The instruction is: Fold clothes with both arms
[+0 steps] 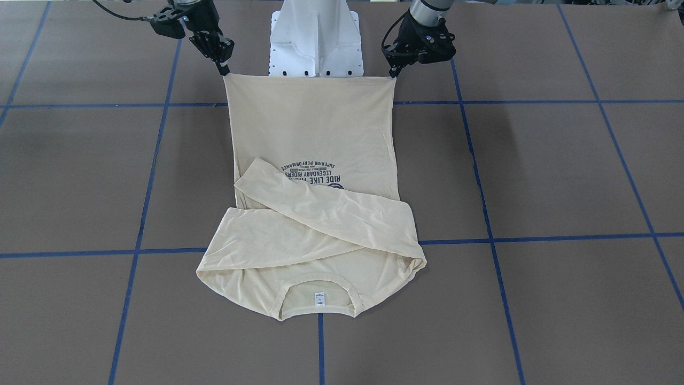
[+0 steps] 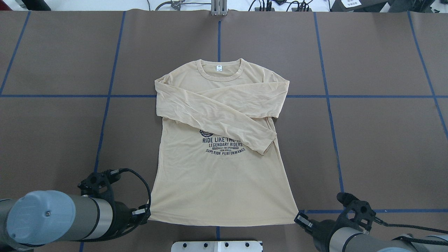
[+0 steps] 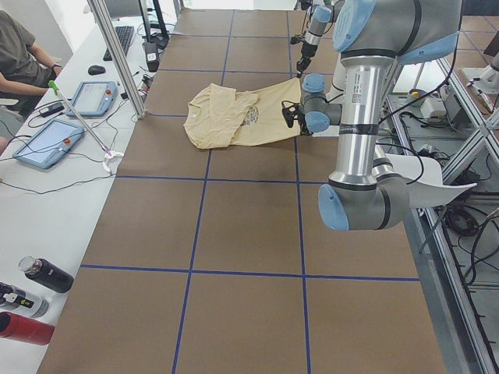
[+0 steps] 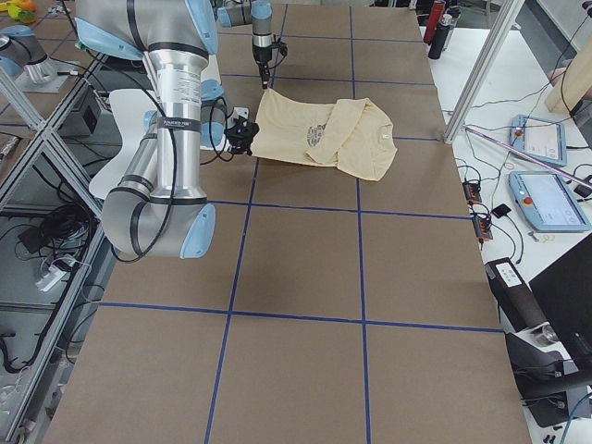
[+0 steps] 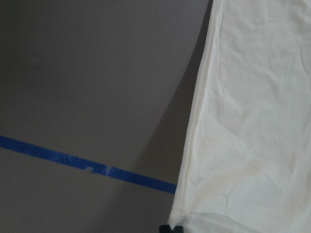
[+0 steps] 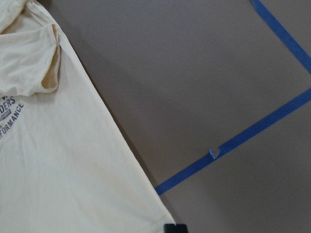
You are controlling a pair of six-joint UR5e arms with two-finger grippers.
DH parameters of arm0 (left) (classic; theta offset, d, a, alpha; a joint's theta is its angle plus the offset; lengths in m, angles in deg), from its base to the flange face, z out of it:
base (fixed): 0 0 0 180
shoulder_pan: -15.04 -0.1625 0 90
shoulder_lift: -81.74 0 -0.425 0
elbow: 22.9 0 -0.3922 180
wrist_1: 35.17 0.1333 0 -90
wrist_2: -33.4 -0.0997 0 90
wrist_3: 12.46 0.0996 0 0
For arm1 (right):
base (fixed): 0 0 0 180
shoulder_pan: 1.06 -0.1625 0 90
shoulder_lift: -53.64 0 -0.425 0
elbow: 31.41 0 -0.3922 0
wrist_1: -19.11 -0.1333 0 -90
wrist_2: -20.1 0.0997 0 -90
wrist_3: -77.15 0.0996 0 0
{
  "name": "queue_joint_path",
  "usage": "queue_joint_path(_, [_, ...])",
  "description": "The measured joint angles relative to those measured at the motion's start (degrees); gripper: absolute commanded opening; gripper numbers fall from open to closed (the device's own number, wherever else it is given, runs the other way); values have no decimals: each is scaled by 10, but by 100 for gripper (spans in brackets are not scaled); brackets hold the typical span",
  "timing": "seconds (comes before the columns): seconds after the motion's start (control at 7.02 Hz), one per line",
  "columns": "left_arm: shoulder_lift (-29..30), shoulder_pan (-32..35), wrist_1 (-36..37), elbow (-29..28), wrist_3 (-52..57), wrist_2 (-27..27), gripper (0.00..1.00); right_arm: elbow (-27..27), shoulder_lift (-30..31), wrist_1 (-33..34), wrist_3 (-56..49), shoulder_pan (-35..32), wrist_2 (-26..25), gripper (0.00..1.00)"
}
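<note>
Neck label (image 1: 319,299) marks the far end of the T-shirt (image 1: 312,133), which lies front up on the table (image 1: 561,176); both sleeves (image 1: 331,208) cross over the print (image 1: 312,170). Left gripper (image 1: 394,75) is clenched on one hem corner; right gripper (image 1: 225,71) is clenched on the other; the hem runs straight between them, beside the base (image 1: 315,37).
</note>
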Motion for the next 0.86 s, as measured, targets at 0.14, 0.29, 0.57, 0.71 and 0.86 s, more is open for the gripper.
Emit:
queue_joint_path(0.14, [-1, 0, 0, 14, -22, 4, 0, -12, 4, 1, 0, 0, 0, 0])
queue_joint_path(0.29, [10, 5, -1, 18, -31, 4, 0, -17, 4, 1, -1, -12, 1, 0])
queue_joint_path(0.57, [51, 57, -5, -12, -9, 5, 0, 12, -32, 14, -13, -102, 72, 0])
queue_joint_path(0.71, [77, 97, -6, -35, 29, 11, 0, 46, -88, 43, -39, -176, 139, 0])
queue_joint_path(0.86, [100, 141, -7, -62, 69, 23, 0, 72, -144, 89, -82, -246, 194, 0])
